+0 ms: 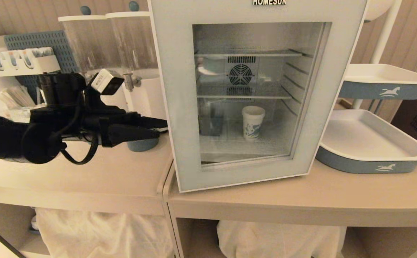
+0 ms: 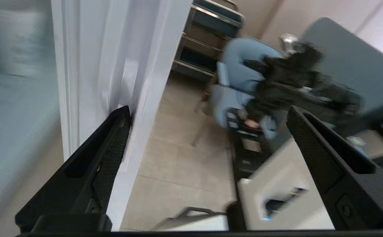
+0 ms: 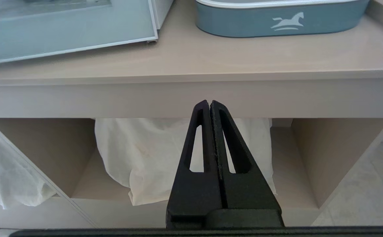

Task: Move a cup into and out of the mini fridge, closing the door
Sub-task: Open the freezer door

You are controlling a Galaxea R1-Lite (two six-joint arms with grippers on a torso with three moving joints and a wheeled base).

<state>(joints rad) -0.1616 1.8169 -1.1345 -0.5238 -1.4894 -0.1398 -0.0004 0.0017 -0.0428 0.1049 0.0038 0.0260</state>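
Cup (image 1: 253, 122) behind partly open door (image 1: 179, 107)

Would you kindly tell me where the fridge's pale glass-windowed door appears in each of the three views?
Head view: the pale grey-white framed glass door fills the centre, partly open, with the open left gripper at its left edge.
Left wrist view: its white edge runs beside one finger.
Right wrist view: only its lower corner shows, upper left.
Shared landmark: the beige countertop, head and right wrist views only.
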